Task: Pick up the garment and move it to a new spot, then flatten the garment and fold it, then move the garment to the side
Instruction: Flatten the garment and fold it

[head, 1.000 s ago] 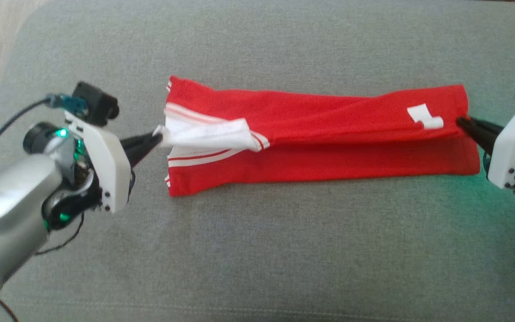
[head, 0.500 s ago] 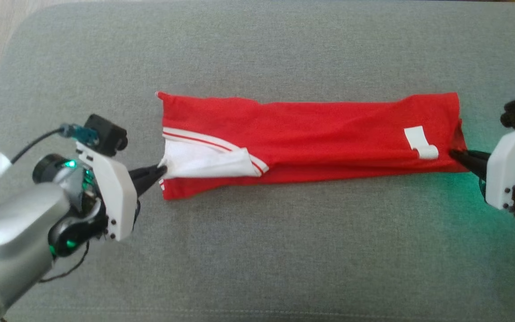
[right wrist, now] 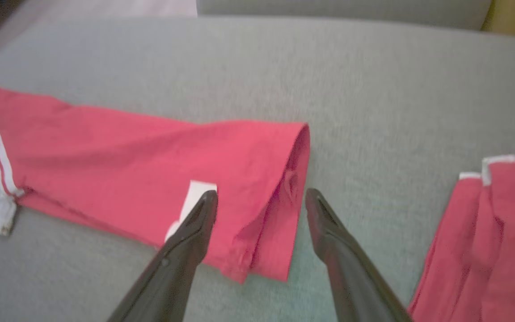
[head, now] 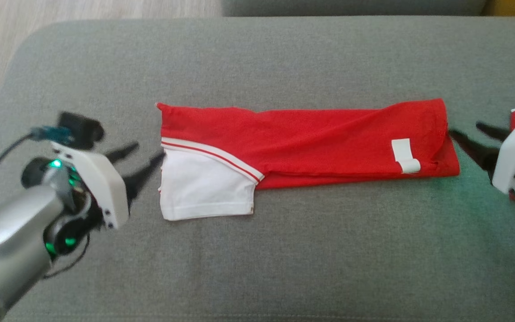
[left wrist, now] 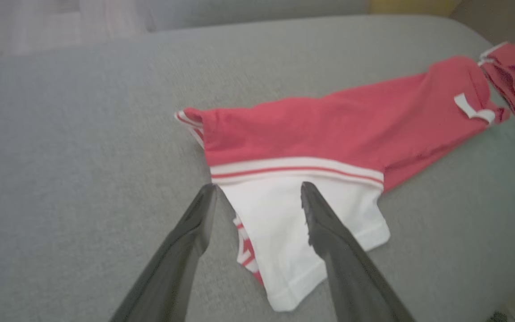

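– where was the garment when you looked?
– the red cloth garment (head: 320, 143) lay flat on the grey upholstered cushion (head: 257, 268). it was folded into one long narrow band running left to right, about the middle of the cushion.
– all red?
– no. at the left end a white short sleeve (head: 204, 190) stuck out toward the front, with a white band and a thin red line where it met the red. near the right end a small white rectangular label (head: 404, 155) sat on top.
– and the arms?
– one at each end. the left gripper (head: 148, 151) was just beside the sleeve end, its two dark fingers spread apart with nothing between them. the nearer fingertip was right at the white edge; i couldn't tell whether it touched.
– the other one?
– the right gripper (head: 466, 129) pointed at the red end. its fingers were wide apart too, holding nothing, tips just beside the cloth.
– anything else lying about?
– a second piece of red cloth (right wrist: 485, 232) with a white edge, further right on the same cushion, apart from the garment. pale wooden floor (head: 105, 9) showed past the far left corner.
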### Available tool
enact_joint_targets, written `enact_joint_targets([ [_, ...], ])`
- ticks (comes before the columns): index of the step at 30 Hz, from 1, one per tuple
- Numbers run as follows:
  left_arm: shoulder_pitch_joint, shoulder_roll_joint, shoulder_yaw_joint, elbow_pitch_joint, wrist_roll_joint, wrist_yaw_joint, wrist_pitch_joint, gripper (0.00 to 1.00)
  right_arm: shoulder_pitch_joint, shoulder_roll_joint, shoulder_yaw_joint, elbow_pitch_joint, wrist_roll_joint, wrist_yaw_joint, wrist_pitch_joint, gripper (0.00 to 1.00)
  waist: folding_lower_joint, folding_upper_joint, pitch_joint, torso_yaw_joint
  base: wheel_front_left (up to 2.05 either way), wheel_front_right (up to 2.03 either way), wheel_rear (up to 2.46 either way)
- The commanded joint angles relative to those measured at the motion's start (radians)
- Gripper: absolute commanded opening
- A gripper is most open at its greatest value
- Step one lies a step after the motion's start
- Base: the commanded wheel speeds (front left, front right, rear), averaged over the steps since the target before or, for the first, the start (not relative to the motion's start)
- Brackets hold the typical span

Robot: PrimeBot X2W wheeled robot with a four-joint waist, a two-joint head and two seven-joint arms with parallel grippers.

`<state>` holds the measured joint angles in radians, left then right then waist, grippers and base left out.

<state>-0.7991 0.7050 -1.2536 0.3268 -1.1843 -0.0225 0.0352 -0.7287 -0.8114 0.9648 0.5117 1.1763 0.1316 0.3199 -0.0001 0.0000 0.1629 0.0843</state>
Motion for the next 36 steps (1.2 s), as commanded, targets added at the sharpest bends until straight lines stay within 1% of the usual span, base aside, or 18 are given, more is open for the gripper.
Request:
enact_joint_targets([
  [1,-0.042,0.03,0.077,-0.007,-0.007,0.015,-0.041,1.0,-0.012,-0.011,-0.025,-0.011,-0.007,-0.001,-0.042,1.0,0.0001,0.0,-0.01,-0.003,0.0,0.0,0.0],
  [4,-0.034,0.02,0.135,-0.002,-0.021,0.045,-0.149,1.0,-0.018,0.022,-0.069,-0.01,-0.019,-0.001,-0.152,1.0,0.0001,0.0,-0.025,-0.007,0.0,0.0,0.0],
  [7,-0.016,-0.005,0.213,0.002,-0.05,0.073,-0.259,1.0,-0.01,0.061,-0.108,-0.003,-0.04,-0.001,-0.271,1.0,0.0001,0.0,-0.038,-0.008,0.0,0.0,0.0],
  [10,0.01,-0.042,0.323,0.006,-0.035,0.11,-0.294,1.0,0.008,0.092,-0.143,0.01,-0.085,-0.001,-0.39,1.0,0.0001,0.0,-0.048,-0.005,0.0,0.0,0.0],
  [13,0.076,-0.099,0.523,-0.027,0.08,0.131,-0.296,1.0,0.031,0.135,-0.194,0.016,-0.109,-0.001,-0.499,1.0,0.0001,0.0,-0.054,-0.004,0.0,0.0,0.0],
  [14,0.109,-0.117,0.579,-0.043,0.138,0.132,-0.296,1.0,0.038,0.148,-0.204,0.015,-0.128,-0.001,-0.524,1.0,0.0001,0.0,-0.055,-0.005,0.0,0.0,0.0],
  [15,0.187,-0.167,0.695,-0.077,0.239,0.129,-0.297,1.0,0.056,0.178,-0.229,0.004,-0.178,-0.001,-0.56,1.0,0.0001,0.0,-0.063,-0.006,0.0,0.0,0.0],
  [17,0.263,-0.214,0.787,-0.114,0.342,0.117,-0.297,1.0,0.085,0.214,-0.277,0.0,-0.223,-0.001,-0.575,1.0,0.0001,0.0,-0.07,-0.009,0.0,0.0,0.0],
  [19,0.333,-0.267,0.867,-0.152,0.427,0.092,-0.297,1.0,0.118,0.258,-0.346,-0.01,-0.275,-0.001,-0.58,1.0,0.0001,0.0,-0.077,-0.012,0.0,0.0,0.0],
  [21,0.4,-0.317,0.937,-0.182,0.508,0.067,-0.297,1.0,0.165,0.313,-0.441,-0.044,-0.346,-0.001,-0.581,1.0,0.0001,0.0,-0.086,-0.017,0.0,0.0,0.0],
  [23,0.464,-0.365,0.994,-0.211,0.585,0.041,-0.297,1.0,0.23,0.388,-0.549,-0.078,-0.414,-0.001,-0.581,1.0,0.0001,0.0,-0.095,-0.024,0.0,0.0,0.0],
  [24,0.464,-0.365,0.994,-0.211,0.585,0.041,-0.297,1.0,0.23,0.388,-0.549,-0.078,-0.414,-0.001,-0.581,1.0,0.0001,0.0,-0.095,-0.024,0.0,0.0,0.0],
  [28,0.57,-0.465,1.085,-0.244,0.707,-0.007,-0.297,1.0,0.361,0.527,-0.699,-0.143,-0.564,-0.001,-0.581,1.0,0.0001,0.0,-0.109,-0.035,0.0,0.0,0.0],
  [31,0.626,-0.533,1.139,-0.253,0.777,-0.035,-0.297,1.0,0.434,0.607,-0.768,-0.182,-0.652,-0.001,-0.581,1.0,0.0001,0.0,-0.118,-0.038,0.0,0.0,0.0],
  [33,0.652,-0.57,1.167,-0.255,0.817,-0.057,-0.297,1.0,0.471,0.638,-0.79,-0.201,-0.696,-0.001,-0.582,1.0,0.0001,0.0,-0.12,-0.038,0.0,0.0,0.0],
  [36,0.681,-0.601,1.192,-0.241,0.866,-0.08,-0.297,1.0,0.505,0.663,-0.818,-0.212,-0.732,-0.001,-0.582,1.0,0.0001,0.0,-0.119,-0.037,0.0,0.0,0.0],
])
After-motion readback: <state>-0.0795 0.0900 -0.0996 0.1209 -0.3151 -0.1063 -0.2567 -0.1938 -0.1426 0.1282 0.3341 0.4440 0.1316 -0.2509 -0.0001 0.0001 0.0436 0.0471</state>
